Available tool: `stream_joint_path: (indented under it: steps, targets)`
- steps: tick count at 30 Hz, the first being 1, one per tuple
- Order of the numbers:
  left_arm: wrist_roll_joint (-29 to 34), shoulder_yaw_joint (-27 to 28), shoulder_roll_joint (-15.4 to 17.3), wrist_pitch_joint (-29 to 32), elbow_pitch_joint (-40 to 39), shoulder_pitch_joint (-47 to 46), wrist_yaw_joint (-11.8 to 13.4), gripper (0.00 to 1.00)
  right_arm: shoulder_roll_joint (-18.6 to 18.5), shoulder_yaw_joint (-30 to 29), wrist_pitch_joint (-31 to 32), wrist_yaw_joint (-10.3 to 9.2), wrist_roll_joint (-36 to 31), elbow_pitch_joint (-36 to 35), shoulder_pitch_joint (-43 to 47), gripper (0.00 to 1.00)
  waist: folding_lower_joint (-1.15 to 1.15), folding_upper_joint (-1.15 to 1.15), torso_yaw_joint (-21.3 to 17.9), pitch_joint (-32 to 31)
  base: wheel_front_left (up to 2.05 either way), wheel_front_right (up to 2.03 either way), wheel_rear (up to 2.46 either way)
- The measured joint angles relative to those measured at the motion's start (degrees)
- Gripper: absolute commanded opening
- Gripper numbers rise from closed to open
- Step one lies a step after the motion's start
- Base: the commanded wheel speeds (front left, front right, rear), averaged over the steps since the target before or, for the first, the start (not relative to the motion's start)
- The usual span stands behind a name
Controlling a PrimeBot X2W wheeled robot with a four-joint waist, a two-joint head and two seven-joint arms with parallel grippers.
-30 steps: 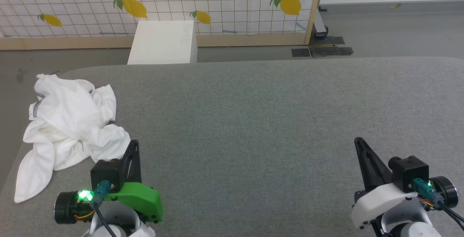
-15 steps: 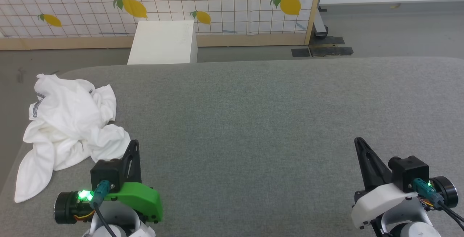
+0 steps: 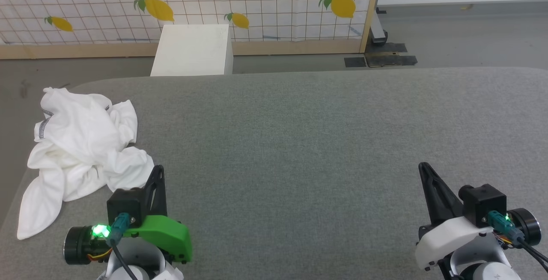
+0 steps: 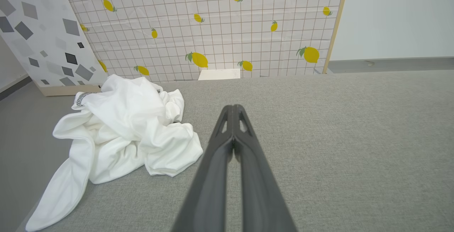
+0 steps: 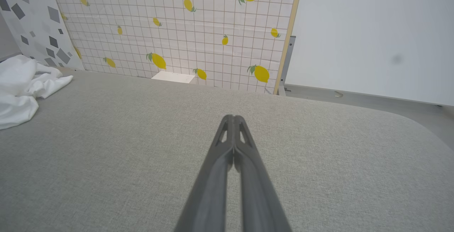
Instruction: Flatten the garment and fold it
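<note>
The white soft-fabric shirt with dark zigzag stitching (image 3: 81, 151) is seen crumpled in a heap at the left edge of the grey fabric-covered bench (image 3: 299, 143), with one sleeve trailing toward the near-left corner. Nothing has been moved over the last second. The left hand (image 3: 159, 169), fingers pressed together and empty, is held just beside the heap's near edge. The right hand (image 3: 423, 167), likewise pressed together, is held well apart from it over bare bench. Flattening is judged not yet begun; the fingers would need spreading before any grasp.
</note>
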Motion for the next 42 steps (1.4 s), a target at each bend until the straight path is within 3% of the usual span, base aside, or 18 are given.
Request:
stream_joint_path:
  steps: [42]
  targets:
    - [0.0,0.0,0.0,0.0,-0.01,0.0,0.0,0.0,0.0,0.0,0.0,0.0,0.0,0.0,0.0,0.0,0.0,0.0,0.0,0.0,0.0,0.0,0.0]
